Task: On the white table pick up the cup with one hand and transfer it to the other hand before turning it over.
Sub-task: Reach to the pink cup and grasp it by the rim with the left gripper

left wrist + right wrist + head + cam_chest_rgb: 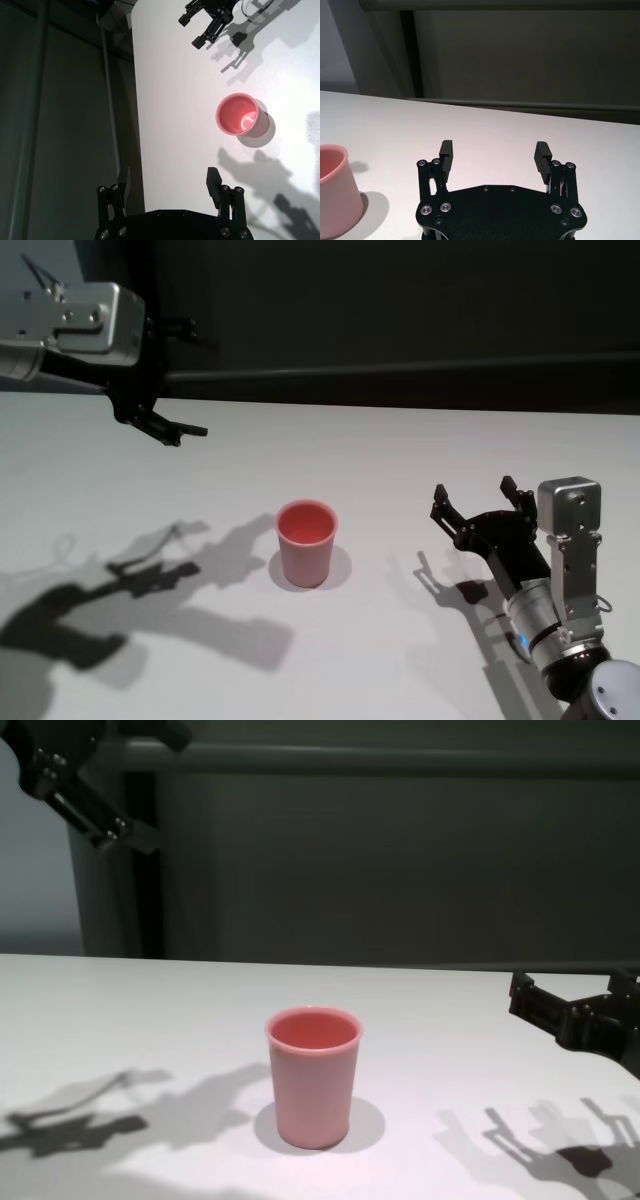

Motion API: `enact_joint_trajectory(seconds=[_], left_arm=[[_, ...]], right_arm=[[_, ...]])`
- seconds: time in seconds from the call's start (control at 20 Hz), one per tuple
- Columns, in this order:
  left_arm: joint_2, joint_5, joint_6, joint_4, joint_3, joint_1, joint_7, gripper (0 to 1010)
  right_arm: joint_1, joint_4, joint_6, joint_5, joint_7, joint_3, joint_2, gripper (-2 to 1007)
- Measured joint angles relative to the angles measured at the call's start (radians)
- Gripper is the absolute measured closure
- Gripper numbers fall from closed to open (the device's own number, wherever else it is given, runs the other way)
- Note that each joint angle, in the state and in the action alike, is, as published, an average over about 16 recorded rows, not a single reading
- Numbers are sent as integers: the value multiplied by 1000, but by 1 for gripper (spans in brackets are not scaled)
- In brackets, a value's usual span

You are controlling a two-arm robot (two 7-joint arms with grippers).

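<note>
So the cup (pixel 306 543) is sitting upright, mouth up, pretty much in the middle of the white table (pixel 400 455), and nothing is touching it. It's plain pink and looking empty inside from the left wrist view (pixel 238 114).

Right gripper (pixel 476 498) is hanging low over the table off to the cup's right, well apart from it, with its jaws standing wide apart and holding nothing. From its own wrist camera (pixel 494 152) the cup (pixel 335 192) is only peeking in at the edge.

Left gripper (pixel 176 430) is hovering high up over the far left part of the table, also with its jaws spread open and empty (pixel 170 184). It's throwing a big dark shadow (pixel 120 605) across the tabletop to the left of the cup.

Nothing is standing between either gripper and the cup. Behind the table a dark wall (pixel 400 860) is filling the background, with a horizontal rail (pixel 400 758) running along it.
</note>
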Motion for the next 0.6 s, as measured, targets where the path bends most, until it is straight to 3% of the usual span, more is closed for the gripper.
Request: enact_joint_trajectory(seconds=[0.3,0.6], left_arm=[[-33,35,-34,41,94,-74,-94,9],[-71,67,-83,86,168,-129,-152,9]], right_arm=[[0,0,0,0,0,0,0,3],[0,0,0,0,0,0,0,3]])
